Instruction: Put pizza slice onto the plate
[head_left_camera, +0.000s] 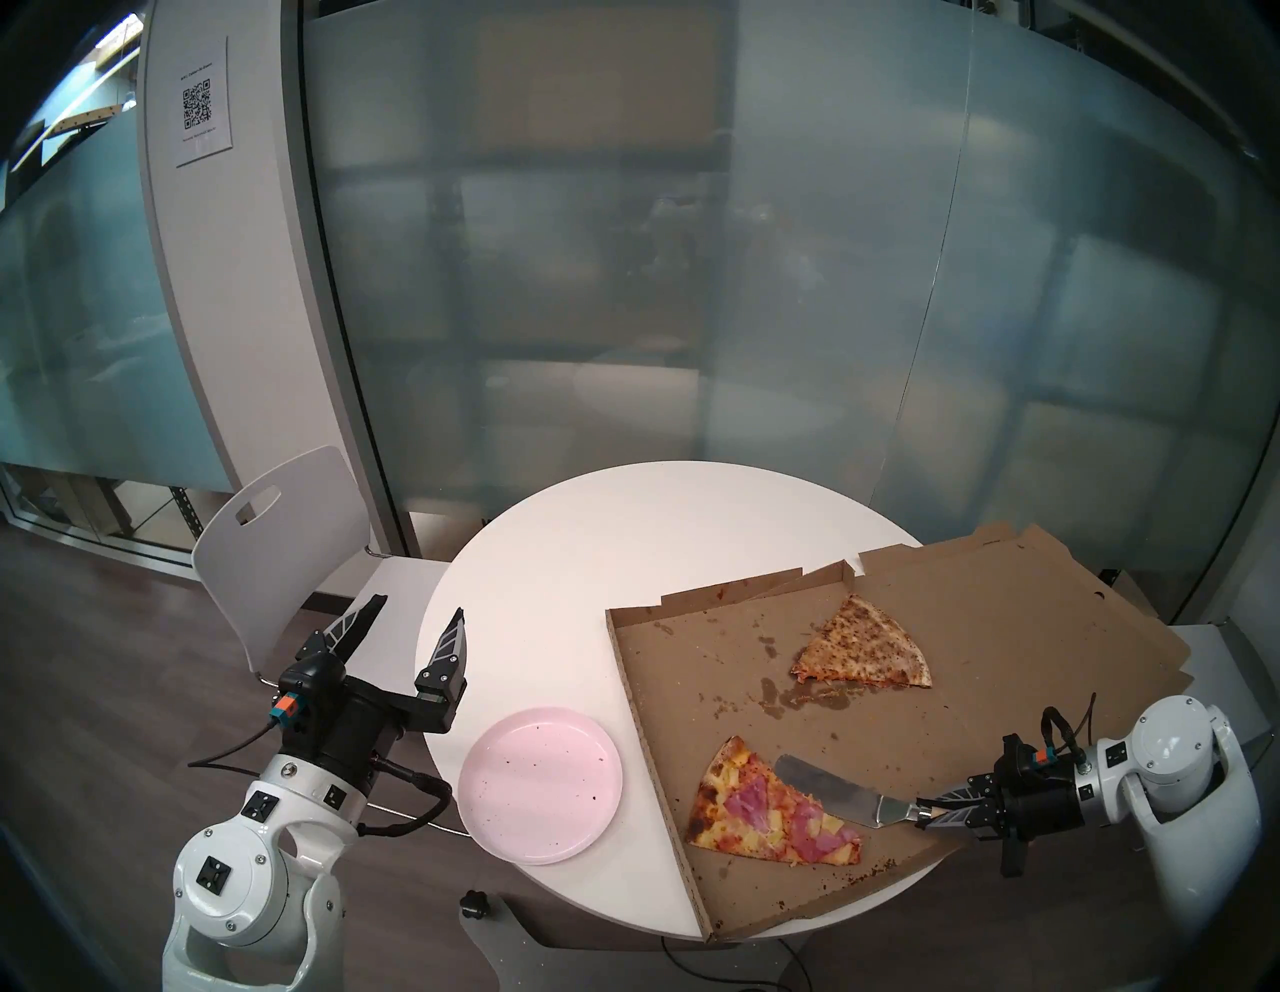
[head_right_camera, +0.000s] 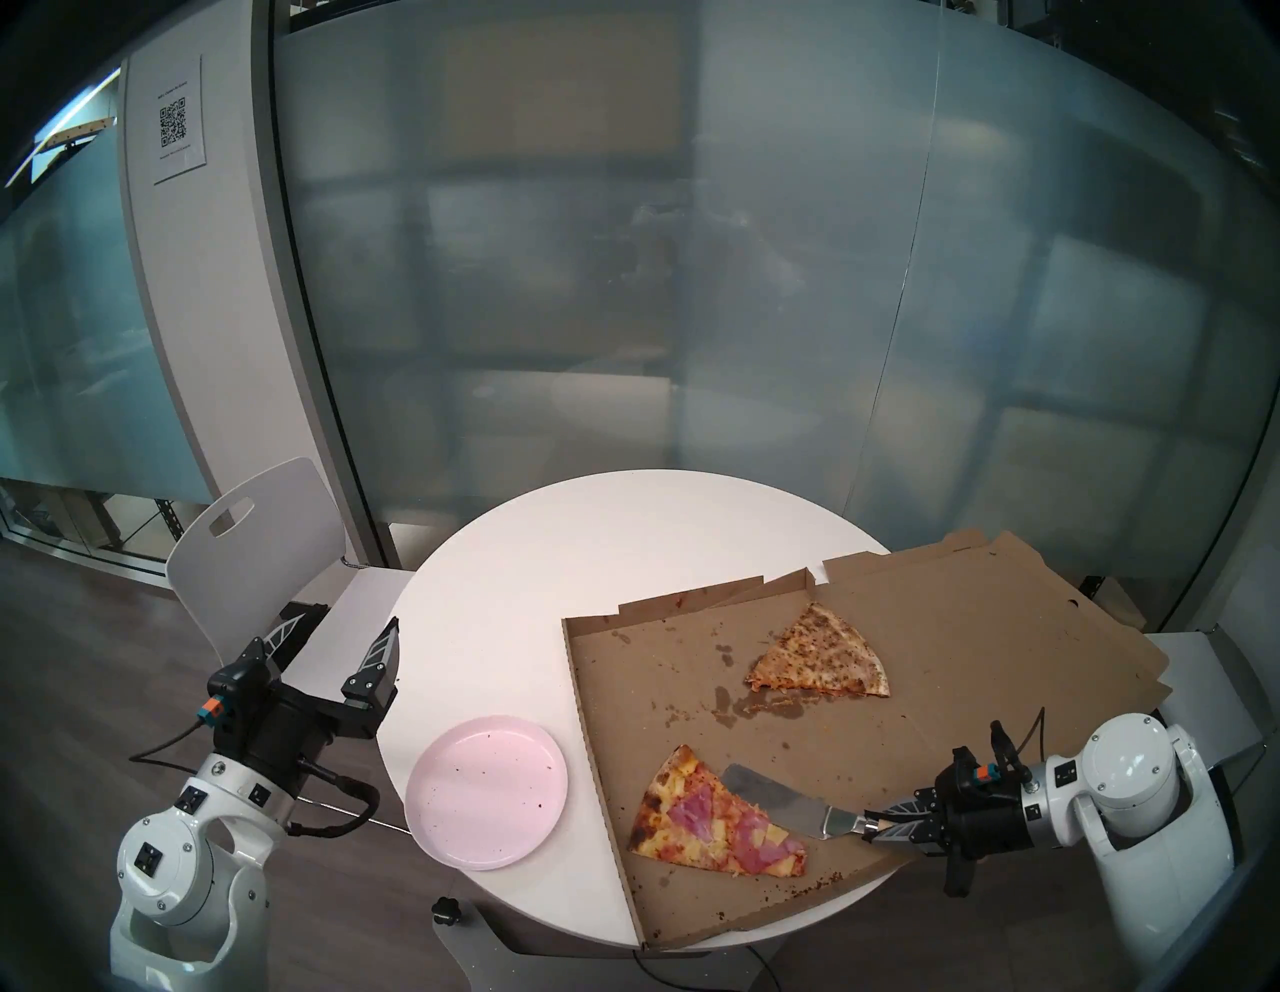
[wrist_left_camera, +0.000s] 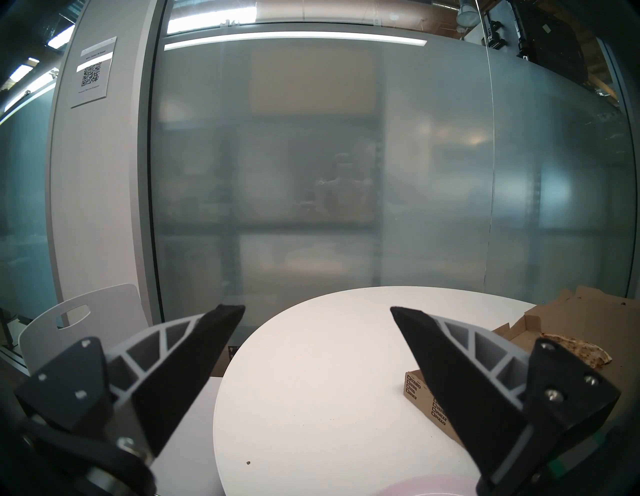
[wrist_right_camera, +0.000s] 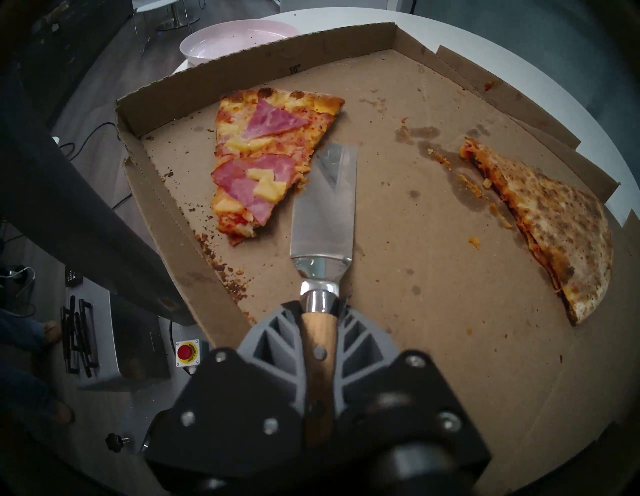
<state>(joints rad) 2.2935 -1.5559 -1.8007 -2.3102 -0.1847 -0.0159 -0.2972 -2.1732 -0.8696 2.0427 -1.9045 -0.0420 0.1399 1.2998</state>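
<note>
Holding a spatula (wrist_right_camera: 323, 207) by its wooden handle, right gripper (wrist_right_camera: 318, 332) clamped tight on it, blade angled down into the open pizza box (head_left_camera: 692, 866). Blade lying flat on the cardboard just beside the slice (head_left_camera: 769, 807), along its right edge; touching or slightly tucked under that edge, cannot tell which from the wrist view. Not yet under the slice in any real way. Slice resting whole on the box floor, near-left corner, crust toward the left wall, tip pointing toward the near right. Ham and pineapple in place, nothing torn off.

Plate (head_left_camera: 540, 793) sitting on the white table (head_left_camera: 623, 540) just left of the box, close to the box wall, hanging a bit over the near table edge. Bare apart from a few dark specks. Nothing delivered yet.

Left gripper (head_left_camera: 415, 623) hovering off the left side of the table, beyond the plate, fingers spread wide, holding nothing, not involved so far.

Second slice (head_left_camera: 862, 644), pale and speckled, lying further back in the box, well apart from the spatula; not the target.

Progress: early. Done: tool in hand, blade lined up at the slice. Left: sliding fully under, lifting, clearing the box's left wall, carrying left to the plate, sliding off. Likely snags: slice getting pushed against the left wall instead of riding up, or the tip drooping off the narrow blade.
</note>
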